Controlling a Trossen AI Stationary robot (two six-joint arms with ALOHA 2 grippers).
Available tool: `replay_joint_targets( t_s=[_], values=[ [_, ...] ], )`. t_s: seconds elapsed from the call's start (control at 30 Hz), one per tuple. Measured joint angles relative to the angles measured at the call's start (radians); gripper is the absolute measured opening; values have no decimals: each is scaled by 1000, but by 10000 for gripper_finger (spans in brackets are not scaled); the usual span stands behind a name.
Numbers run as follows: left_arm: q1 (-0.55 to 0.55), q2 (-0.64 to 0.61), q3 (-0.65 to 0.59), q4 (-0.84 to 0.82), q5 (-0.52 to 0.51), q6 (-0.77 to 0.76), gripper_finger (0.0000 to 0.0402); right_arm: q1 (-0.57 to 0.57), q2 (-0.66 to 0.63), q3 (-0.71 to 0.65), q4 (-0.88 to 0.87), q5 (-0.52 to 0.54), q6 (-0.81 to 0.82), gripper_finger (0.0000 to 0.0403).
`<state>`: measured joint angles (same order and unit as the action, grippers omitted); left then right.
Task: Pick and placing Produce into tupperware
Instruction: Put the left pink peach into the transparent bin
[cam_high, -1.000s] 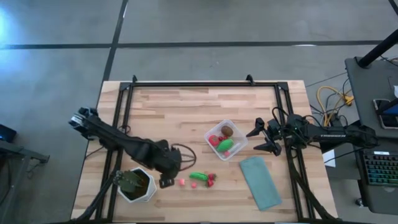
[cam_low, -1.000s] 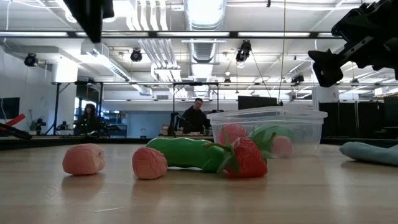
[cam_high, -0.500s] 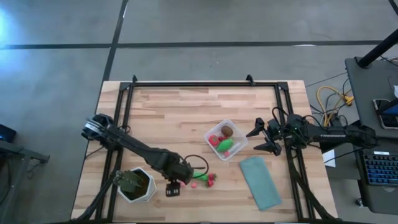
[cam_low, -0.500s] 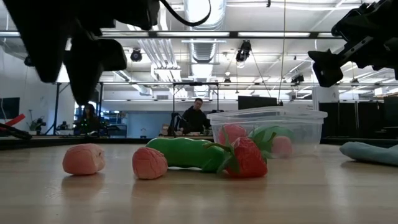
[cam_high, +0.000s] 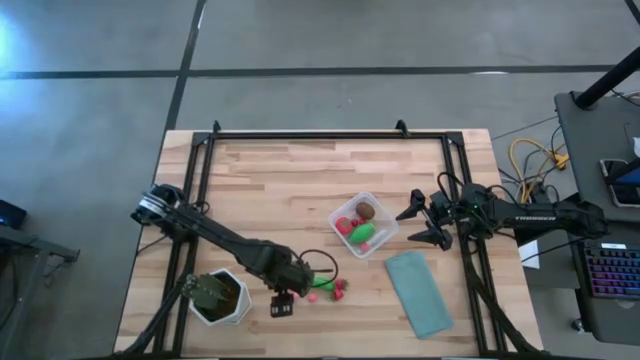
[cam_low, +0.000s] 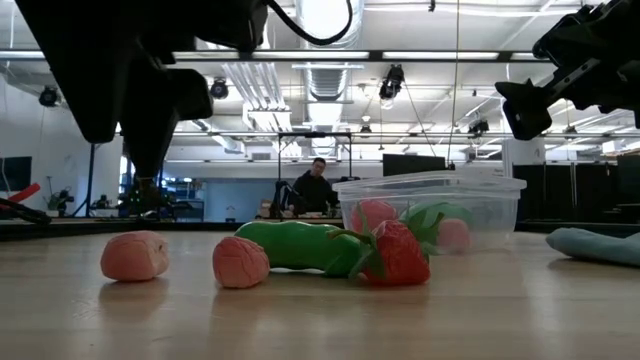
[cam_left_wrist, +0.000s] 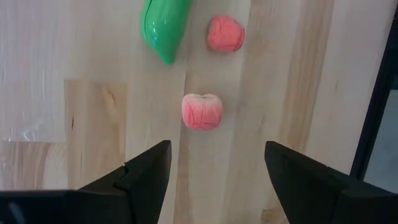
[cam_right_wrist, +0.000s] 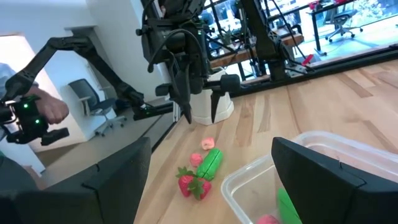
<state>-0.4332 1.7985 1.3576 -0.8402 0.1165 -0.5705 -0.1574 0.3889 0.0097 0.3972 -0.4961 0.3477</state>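
Observation:
Loose produce lies near the table's front edge: two pink round pieces (cam_left_wrist: 202, 111) (cam_left_wrist: 226, 34), a green elongated piece (cam_high: 322, 283) and red strawberries (cam_high: 340, 290). My left gripper (cam_left_wrist: 214, 168) hangs open above the nearer pink piece (cam_low: 135, 255), pointing steeply down, its fingers apart from it; in the high view it hides that piece. The clear tupperware (cam_high: 365, 223) stands right of centre and holds red, brown and green pieces. My right gripper (cam_high: 415, 222) waits open and level just right of the tupperware.
A white pot with a green plant (cam_high: 220, 295) stands just left of my left gripper. A flat teal cloth (cam_high: 418, 290) lies at the front right. Black frame rails (cam_high: 200, 180) run along the table's sides. A person's hand (cam_right_wrist: 37, 112) shows beyond the table.
My left gripper has come down and moved a little toward the table's right edge, over the nearer pink piece, tipping steeper; its finger gap looks the same. The produce and tupperware have not moved.

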Motion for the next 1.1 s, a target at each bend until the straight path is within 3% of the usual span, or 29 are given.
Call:
replay_joint_targets(
  t_s=[0.5,1.1],
  values=[
    [0,0,-2,178,0,2,245,0,0,0,0,0,0,325],
    [-1,-1,-46,175,-44,-46,244,0,0,0,0,0,0,325]
  ],
)
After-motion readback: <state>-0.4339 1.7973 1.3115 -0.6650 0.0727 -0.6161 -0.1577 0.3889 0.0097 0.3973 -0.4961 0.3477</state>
